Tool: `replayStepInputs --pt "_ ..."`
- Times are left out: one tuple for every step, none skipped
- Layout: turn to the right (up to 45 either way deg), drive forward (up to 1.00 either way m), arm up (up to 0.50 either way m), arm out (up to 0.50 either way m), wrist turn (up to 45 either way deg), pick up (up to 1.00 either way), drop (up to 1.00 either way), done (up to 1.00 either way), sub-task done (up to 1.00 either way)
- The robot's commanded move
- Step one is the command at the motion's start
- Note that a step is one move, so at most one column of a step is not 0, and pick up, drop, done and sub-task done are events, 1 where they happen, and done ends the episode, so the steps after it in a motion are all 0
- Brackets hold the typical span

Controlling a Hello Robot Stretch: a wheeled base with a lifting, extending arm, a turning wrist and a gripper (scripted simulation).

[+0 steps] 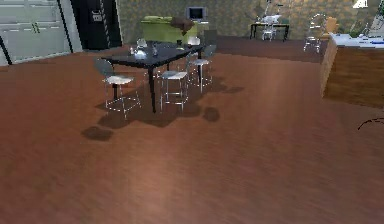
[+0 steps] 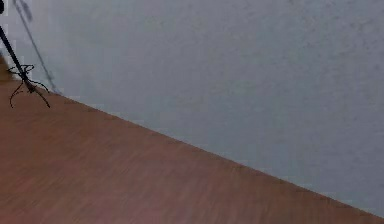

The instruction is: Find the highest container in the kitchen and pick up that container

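This is an open-plan home. A dark dining table (image 1: 160,55) ringed by metal chairs (image 1: 118,82) stands on a reddish wood floor (image 1: 200,160), with a green sofa (image 1: 165,28) behind it. White panelled doors (image 1: 35,30) are at the forward view's left, and a wood-fronted kitchen counter (image 1: 352,72) at its right.

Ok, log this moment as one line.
ahead: dark dining table, chairs | ahead right: wooden counter | arm side: grey wall, wood floor

A table (image 1: 165,55) stands left of centre in the forward view, chairs (image 1: 175,78) along its near side, a sofa (image 1: 160,28) behind it, doors (image 1: 35,30) at far left. A kitchen counter (image 1: 352,72) sits at the right edge.
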Motion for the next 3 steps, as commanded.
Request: replayStepInputs --pt "45.0 0.00 0.00 0.00 0.0 0.00 0.00 0.00 0.00" --pt "45.0 0.00 0.00 0.00 0.0 0.00 0.00 0.00 0.00" --pt "27.0 0.00 0.00 0.00 0.0 0.00 0.00 0.00 0.00"
